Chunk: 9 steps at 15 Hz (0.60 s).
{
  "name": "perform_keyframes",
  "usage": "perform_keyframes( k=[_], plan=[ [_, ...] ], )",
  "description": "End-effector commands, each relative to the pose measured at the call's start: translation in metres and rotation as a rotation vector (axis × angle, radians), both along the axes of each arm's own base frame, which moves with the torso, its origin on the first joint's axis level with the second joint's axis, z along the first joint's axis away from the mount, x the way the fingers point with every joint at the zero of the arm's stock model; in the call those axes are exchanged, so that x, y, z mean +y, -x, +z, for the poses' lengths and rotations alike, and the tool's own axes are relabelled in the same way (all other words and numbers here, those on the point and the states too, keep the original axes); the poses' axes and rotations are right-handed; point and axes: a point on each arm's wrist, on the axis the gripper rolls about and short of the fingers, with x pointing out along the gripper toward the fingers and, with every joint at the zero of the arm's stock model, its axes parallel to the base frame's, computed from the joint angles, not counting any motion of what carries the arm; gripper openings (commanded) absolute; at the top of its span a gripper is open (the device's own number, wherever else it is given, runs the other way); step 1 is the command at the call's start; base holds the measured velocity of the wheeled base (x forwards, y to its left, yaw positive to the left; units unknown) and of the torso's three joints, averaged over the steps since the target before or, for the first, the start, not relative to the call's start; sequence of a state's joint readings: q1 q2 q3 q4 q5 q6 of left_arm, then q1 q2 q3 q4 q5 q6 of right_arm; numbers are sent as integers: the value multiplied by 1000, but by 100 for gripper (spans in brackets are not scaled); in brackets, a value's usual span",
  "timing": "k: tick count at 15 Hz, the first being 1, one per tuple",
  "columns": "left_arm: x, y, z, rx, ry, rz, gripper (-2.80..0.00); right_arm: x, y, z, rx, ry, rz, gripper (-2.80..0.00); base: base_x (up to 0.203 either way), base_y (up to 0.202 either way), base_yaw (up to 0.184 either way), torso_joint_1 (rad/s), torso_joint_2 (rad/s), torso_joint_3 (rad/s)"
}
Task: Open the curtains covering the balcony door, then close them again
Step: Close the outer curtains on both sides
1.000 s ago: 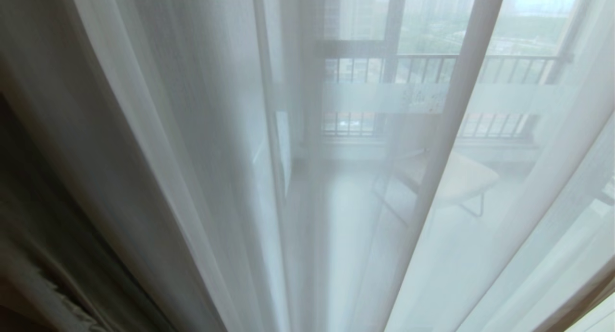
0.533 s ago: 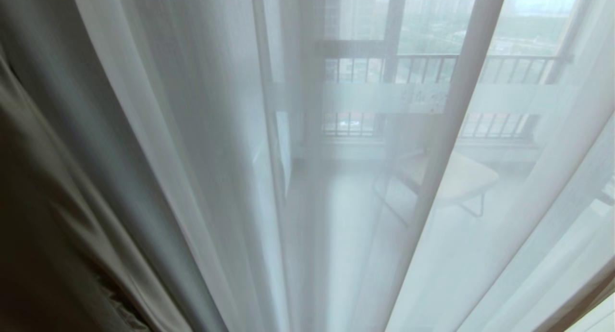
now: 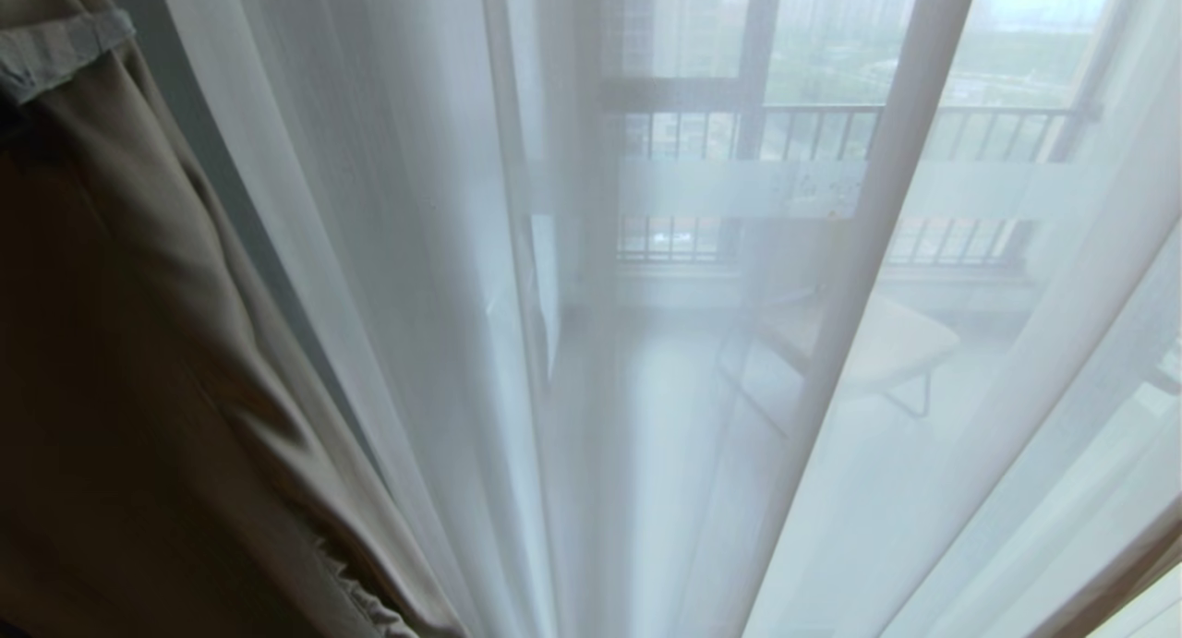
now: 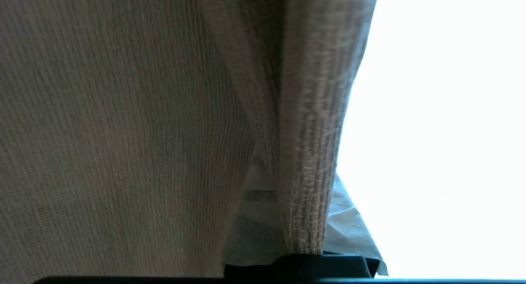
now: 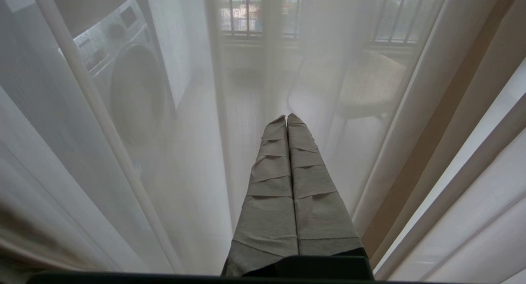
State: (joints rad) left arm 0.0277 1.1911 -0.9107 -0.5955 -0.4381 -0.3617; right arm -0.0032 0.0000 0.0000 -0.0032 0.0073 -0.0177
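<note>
Curtains fill the head view: the sheer white voile (image 3: 702, 361) hangs across the balcony door (image 3: 813, 190), whose frosted band shows through it, while a fold of the opaque beige fabric (image 3: 138, 361) bulges in at the robot's left, with the left gripper's wrapped fingers visible there. From the left wrist, the left gripper (image 4: 302, 257) is clenched on a pleat of that woven beige fabric (image 4: 312, 132), which rises straight from its taped fingertips. From the right wrist, the right gripper (image 5: 286, 118) is closed and empty, its wrapped fingers (image 5: 306, 173) pressed together just before the voile (image 5: 193, 160), with a washing machine (image 5: 123, 78) and a chair (image 5: 361, 78) dimly beyond.
</note>
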Motion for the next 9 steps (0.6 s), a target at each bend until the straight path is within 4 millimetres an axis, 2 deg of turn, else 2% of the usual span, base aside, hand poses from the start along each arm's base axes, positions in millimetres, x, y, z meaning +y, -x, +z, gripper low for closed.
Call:
perform_keyframes(
  k=[1,9],
  plan=[
    [-11,-2,-3,12,-1,-68,-280,0,0,0,0,1,2,-280,0,0,0,0,0,0],
    [-41,-12,-7,38,-5,-224,-280,0,0,0,0,1,1,-280,0,0,0,0,0,0]
  ],
)
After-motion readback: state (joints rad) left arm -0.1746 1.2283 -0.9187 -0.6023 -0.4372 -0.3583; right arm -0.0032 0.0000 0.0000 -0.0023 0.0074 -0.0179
